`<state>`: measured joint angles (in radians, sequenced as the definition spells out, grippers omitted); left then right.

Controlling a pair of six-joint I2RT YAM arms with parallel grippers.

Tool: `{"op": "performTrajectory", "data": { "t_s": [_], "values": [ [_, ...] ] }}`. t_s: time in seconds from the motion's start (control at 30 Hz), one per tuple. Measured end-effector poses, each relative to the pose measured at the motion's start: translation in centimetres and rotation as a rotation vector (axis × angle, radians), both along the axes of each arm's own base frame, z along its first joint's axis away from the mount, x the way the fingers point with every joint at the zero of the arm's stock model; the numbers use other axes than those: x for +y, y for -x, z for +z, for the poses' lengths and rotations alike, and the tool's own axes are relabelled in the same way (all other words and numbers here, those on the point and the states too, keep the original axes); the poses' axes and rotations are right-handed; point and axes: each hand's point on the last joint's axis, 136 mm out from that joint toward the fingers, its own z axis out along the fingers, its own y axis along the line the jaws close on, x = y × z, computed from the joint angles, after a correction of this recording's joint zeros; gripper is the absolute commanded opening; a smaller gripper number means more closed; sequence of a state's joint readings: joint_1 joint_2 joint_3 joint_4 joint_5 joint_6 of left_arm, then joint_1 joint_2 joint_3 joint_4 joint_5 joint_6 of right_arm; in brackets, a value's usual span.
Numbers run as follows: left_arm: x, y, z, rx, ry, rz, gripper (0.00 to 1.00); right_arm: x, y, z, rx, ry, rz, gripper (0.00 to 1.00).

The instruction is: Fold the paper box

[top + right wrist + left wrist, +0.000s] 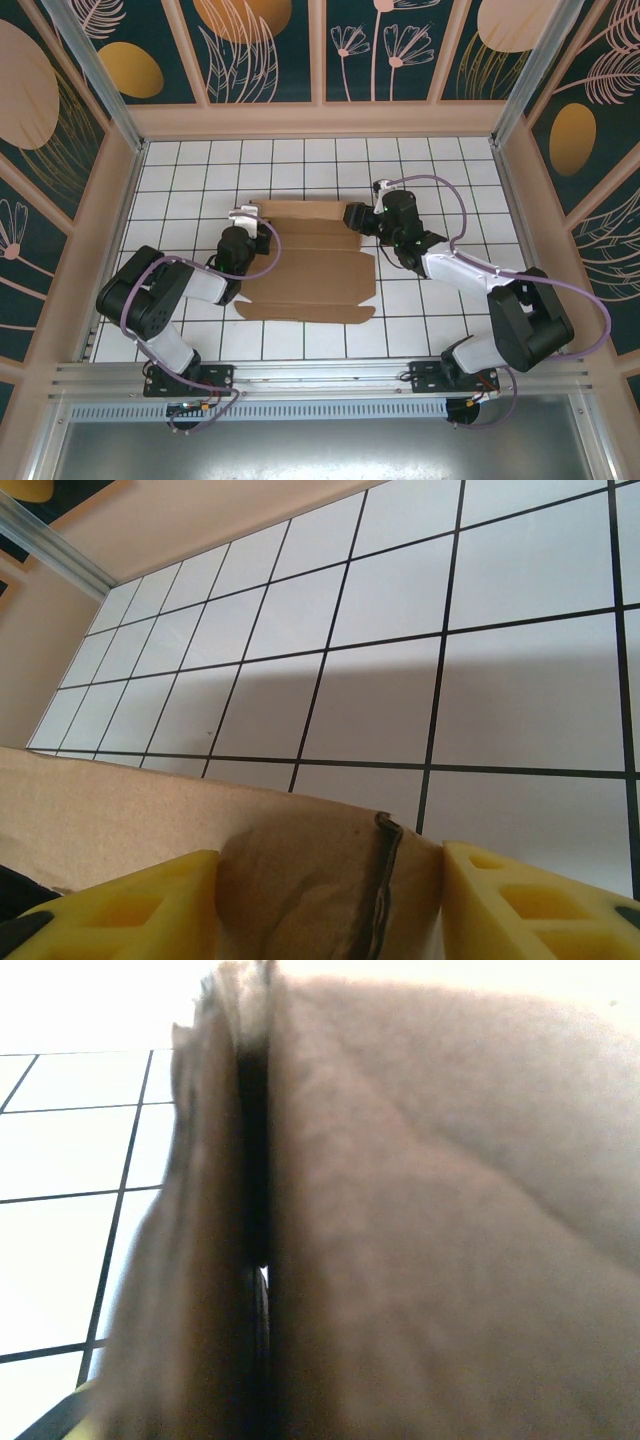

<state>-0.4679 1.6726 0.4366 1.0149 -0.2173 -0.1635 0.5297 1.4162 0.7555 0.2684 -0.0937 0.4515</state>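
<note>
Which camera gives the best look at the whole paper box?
Top external: the entire paper box shows between the arms, creases and flaps included. Left wrist gives blurred cardboard up close; right wrist, a bit of its edge between yellow fingers.

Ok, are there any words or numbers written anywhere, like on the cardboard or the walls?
None: no text can be read here.
The paper box is plain brown, with no print.
The table shows only black grid lines.
The walls carry plant drawings, no letters.
</note>
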Motion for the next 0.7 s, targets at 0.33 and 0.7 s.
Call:
{"op": "performTrajectory", "data": {
  "t_s": [0.33, 0.7],
  "values": [
    [0.1, 0.7, -0.9, 0.031, 0.021, 0.006, 0.49, 0.0, 0.0, 0.0, -0.009, -0.012, 0.004, 0.55],
    [1.1, 1.3, -1.2, 0.039, 0.026, 0.054, 0.23, 0.0, 0.0, 0.0, -0.015, -0.015, 0.005, 0.54]
  ]
}}
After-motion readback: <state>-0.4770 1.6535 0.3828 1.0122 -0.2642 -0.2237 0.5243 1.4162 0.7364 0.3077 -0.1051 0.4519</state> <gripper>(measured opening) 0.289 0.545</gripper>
